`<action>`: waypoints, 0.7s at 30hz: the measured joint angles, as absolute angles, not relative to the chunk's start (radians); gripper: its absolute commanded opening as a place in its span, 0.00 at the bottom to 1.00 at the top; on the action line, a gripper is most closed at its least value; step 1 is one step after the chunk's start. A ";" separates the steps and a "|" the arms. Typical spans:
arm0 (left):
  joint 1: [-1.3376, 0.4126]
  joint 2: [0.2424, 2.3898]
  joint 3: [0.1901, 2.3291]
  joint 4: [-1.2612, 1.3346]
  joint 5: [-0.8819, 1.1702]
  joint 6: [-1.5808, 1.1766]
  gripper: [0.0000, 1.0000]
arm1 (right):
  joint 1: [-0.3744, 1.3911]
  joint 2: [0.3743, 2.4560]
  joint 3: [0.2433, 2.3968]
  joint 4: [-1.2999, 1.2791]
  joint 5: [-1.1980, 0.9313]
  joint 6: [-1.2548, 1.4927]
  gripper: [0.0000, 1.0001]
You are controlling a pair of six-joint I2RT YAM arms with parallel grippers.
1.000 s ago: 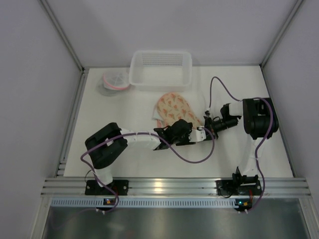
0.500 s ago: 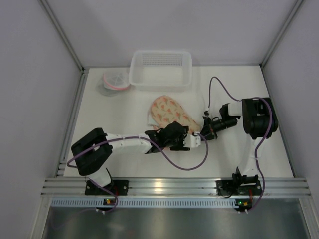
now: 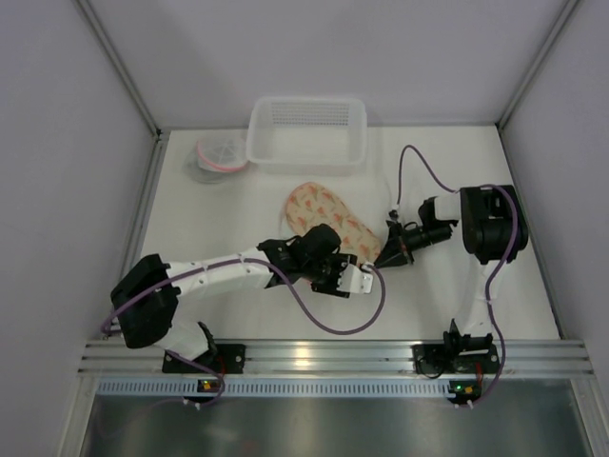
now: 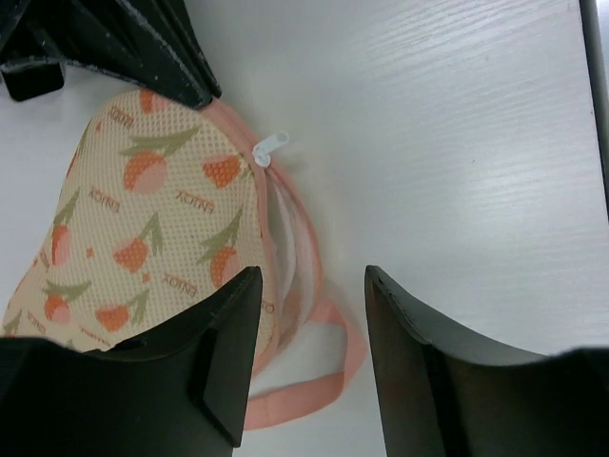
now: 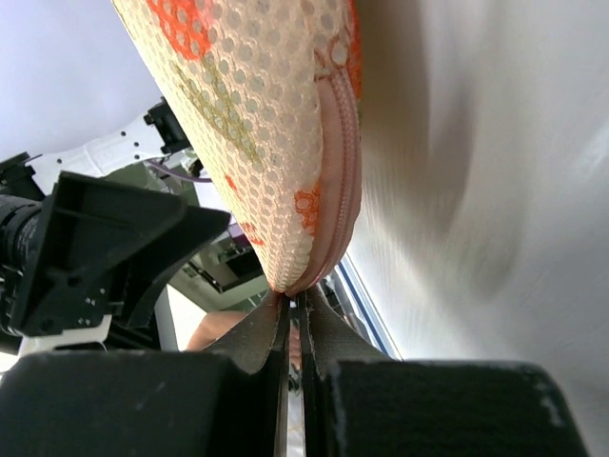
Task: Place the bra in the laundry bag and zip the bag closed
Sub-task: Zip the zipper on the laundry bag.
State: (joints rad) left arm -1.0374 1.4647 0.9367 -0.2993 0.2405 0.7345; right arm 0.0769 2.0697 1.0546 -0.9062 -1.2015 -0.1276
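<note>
Step in hand, by my judgement: closing the zip. The laundry bag [image 3: 322,211] lies flat on the table [image 3: 457,152], between the two arms. Its mouth is open along the edge seen from the left wrist, and white fabric [image 4: 278,238] shows inside the opening. I take this to be the bra, though too little shows to be certain. A pink strap [image 4: 314,381] loops out onto the table beside the opening; I cannot tell whether it belongs to the bra or to the bag. The right gripper [image 3: 390,249] is clamped on the bag's end, jaws together on the tip of the zip seam [image 5: 343,143], forearm low and reaching inward. The left gripper [image 4: 309,286] hangs over the open edge with its jaws apart and nothing between them, the arm stretched across the table. The white zipper pull [image 4: 269,148] lies ahead of its fingers, untouched. To do this well I would first tuck the strap clear, then pinch the pull alone, not the mesh. I would draw it along the seam against the right grip, so the bag is taut.
</note>
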 measured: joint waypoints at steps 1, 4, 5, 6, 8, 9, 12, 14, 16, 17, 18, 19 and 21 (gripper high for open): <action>-1.038 1.477 0.950 -0.308 0.261 0.756 0.52 | 0.077 2.071 1.056 -0.905 -1.203 -0.128 0.00; -1.039 1.552 1.007 -0.332 0.302 0.822 0.53 | 0.077 2.071 1.056 -0.906 -1.205 -0.128 0.00; -1.039 1.589 1.036 -0.342 0.309 0.842 0.54 | 0.077 2.071 1.056 -0.906 -1.205 -0.128 0.00; -1.039 1.617 1.059 -0.351 0.315 0.855 0.55 | 0.077 2.071 1.056 -0.906 -1.205 -0.128 0.00; -1.039 1.684 1.139 -0.402 0.338 0.889 0.56 | 0.077 2.071 1.056 -0.906 -1.205 -0.128 0.00; -1.038 1.720 1.190 -0.427 0.352 0.906 0.57 | 0.077 2.071 1.056 -0.906 -1.205 -0.128 0.00; -1.039 1.808 1.346 -0.518 0.395 0.950 0.56 | 0.078 2.071 1.056 -0.905 -1.203 -0.128 0.00; -1.041 1.853 1.440 -0.582 0.418 0.978 0.56 | 0.078 2.071 1.056 -0.904 -1.202 -0.125 0.00; -1.044 1.877 1.492 -0.626 0.433 1.003 0.56 | 0.078 2.071 1.056 -0.899 -1.203 -0.118 0.00; -1.046 1.885 1.506 -0.654 0.440 1.020 0.55 | 0.079 2.071 1.056 -0.897 -1.205 -0.115 0.00; -1.048 1.890 1.512 -0.683 0.447 1.037 0.55 | 0.080 2.071 1.056 -0.896 -1.206 -0.112 0.00; -1.051 1.893 1.512 -0.710 0.452 1.052 0.54 | 0.081 2.071 1.056 -0.894 -1.206 -0.111 0.00; -1.056 1.909 1.521 -0.773 0.453 1.086 0.53 | 0.084 2.071 1.056 -0.892 -1.206 -0.110 0.00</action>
State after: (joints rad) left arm -1.0565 1.9091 1.5211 -0.7734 0.4534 1.0863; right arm 0.0837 2.0712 1.0565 -0.8925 -1.2057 -0.1097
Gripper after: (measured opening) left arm 0.543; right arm 0.014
